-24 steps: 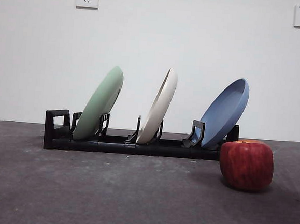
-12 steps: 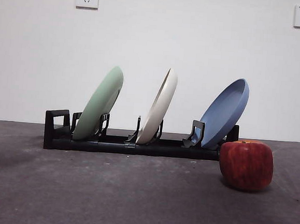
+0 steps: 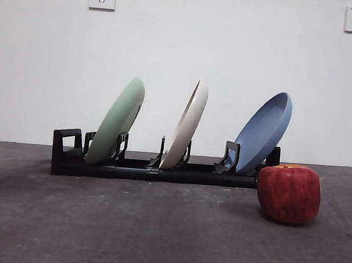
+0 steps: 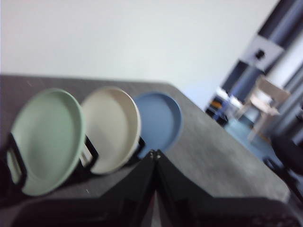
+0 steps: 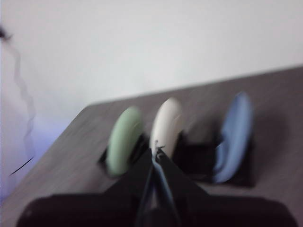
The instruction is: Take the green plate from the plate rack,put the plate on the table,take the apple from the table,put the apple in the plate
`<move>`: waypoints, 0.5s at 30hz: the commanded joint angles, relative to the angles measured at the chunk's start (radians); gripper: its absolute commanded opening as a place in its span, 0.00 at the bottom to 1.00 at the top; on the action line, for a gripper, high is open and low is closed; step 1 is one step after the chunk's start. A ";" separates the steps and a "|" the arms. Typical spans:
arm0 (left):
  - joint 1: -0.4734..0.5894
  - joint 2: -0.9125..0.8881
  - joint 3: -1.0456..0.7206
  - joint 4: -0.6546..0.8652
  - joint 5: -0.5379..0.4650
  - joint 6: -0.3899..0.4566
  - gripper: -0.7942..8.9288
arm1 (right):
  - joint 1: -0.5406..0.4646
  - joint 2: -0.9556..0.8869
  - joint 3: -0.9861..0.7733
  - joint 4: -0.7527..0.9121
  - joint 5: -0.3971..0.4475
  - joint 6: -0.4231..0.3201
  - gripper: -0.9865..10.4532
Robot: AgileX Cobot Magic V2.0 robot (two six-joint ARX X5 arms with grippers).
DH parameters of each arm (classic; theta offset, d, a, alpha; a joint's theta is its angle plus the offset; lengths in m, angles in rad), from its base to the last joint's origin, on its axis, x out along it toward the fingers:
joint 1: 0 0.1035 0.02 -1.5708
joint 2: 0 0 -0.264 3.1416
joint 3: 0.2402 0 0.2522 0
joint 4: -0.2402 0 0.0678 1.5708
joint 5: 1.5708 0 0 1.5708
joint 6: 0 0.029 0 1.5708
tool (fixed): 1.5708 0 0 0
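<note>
The green plate [image 3: 118, 124] stands tilted in the left slot of the black plate rack [image 3: 154, 173], on the dark grey table [image 3: 156, 233]. The red apple [image 3: 289, 193] rests on the table in front of the rack's right end. Neither gripper shows in the front view. In the left wrist view my left gripper [image 4: 155, 154] is shut and empty, held off from the rack, facing the green plate [image 4: 47, 142]. The blurred right wrist view shows my right gripper [image 5: 155, 152] shut and empty, also away from the green plate [image 5: 124, 139]. The apple shows in neither wrist view.
A cream-white plate [image 3: 185, 126] stands in the rack's middle slot and a blue plate [image 3: 262, 133] in its right slot, just behind the apple. A white wall with two sockets rises behind the table. The table's edge [image 4: 222, 142] runs beyond the blue plate in the left wrist view.
</note>
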State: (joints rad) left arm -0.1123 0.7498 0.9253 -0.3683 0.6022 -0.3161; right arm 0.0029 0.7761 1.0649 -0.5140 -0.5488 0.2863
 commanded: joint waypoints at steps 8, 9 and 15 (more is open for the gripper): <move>-0.055 0.336 0.452 -0.550 -0.004 0.280 0.08 | 0.212 0.365 0.447 -0.442 0.079 -0.182 0.07; -0.063 0.360 0.478 -0.584 -0.030 0.296 0.08 | 0.232 0.391 0.469 -0.473 0.121 -0.192 0.07; -0.126 0.461 0.560 -0.674 -0.228 0.325 0.08 | 0.314 0.530 0.570 -0.594 0.288 -0.214 0.11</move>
State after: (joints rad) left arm -0.2295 1.2083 1.4792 -1.0435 0.3912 -0.0174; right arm 0.3111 1.3025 1.6203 -1.1057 -0.2687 0.0917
